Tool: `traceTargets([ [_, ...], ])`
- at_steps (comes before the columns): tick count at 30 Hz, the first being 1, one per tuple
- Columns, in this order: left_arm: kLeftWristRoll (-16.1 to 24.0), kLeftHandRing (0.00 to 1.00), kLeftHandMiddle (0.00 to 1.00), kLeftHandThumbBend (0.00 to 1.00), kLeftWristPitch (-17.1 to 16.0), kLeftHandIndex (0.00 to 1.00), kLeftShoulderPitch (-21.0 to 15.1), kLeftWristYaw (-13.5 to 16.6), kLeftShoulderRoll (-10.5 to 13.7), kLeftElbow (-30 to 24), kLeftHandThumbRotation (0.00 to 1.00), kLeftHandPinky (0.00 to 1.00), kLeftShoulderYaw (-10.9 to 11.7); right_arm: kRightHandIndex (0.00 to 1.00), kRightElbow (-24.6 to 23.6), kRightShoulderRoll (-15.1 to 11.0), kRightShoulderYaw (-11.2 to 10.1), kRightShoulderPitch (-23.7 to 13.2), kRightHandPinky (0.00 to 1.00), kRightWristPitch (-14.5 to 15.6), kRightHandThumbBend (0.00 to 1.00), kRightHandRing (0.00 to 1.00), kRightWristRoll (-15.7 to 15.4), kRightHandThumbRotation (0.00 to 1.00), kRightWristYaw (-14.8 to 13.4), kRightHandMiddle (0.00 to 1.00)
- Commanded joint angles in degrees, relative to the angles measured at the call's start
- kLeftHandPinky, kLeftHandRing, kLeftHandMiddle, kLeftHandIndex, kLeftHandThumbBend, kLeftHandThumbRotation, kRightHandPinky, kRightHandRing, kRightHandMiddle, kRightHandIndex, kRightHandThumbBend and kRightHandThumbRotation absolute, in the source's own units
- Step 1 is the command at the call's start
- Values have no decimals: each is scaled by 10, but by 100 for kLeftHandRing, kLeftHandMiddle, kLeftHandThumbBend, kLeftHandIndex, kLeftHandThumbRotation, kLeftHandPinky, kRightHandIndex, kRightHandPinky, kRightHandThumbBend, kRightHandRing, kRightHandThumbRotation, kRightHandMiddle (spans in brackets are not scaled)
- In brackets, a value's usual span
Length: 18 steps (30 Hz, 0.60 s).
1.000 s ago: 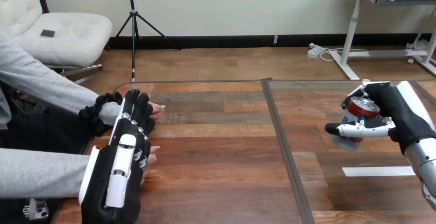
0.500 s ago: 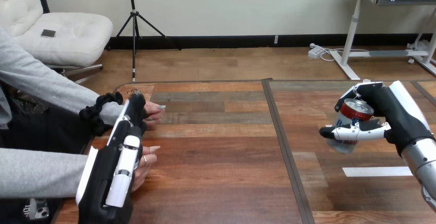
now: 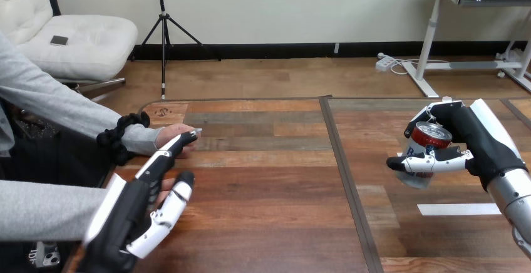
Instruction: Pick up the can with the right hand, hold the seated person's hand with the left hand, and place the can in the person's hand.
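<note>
A dark seam (image 3: pixel 347 179) runs front to back down the wooden table (image 3: pixel 263 179). Well to the right of the seam, the right hand (image 3: pixel 479 141) grasps the can (image 3: pixel 423 155): its thumb lies across the can's front and its fingers curl round the back. The can is tilted, with its red top leaning away from the seam. A white tape strip (image 3: pixel 460 209) lies on the table on the same side of the seam, nearer the robot than the can.

Well to the left of the seam, the left hand (image 3: pixel 131 213) is released, its fingers straight and spread. 1 finger reaches over the person's farther hand (image 3: pixel 168 136), and its tip points toward the seam. The person's nearer hand (image 3: pixel 165 186) shows between that finger and the thumb, partly under the left hand. Neither of the person's 2 hands is clasped, and both are well apart from the can.
</note>
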Motion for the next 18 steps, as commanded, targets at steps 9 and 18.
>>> traceTargets([
  [9, 47, 93, 97, 99, 3, 95, -43, 36, 49, -75, 52, 76, 43, 42, -35, -3, 1, -26, 25, -9, 87, 28, 7, 0, 0, 36],
  [18, 100, 99, 100, 100, 32, 99, -44, 48, 74, -113, 51, 78, 60, 41, -33, -2, 2, -27, 28, -15, 87, 31, 7, 0, 1, 38],
])
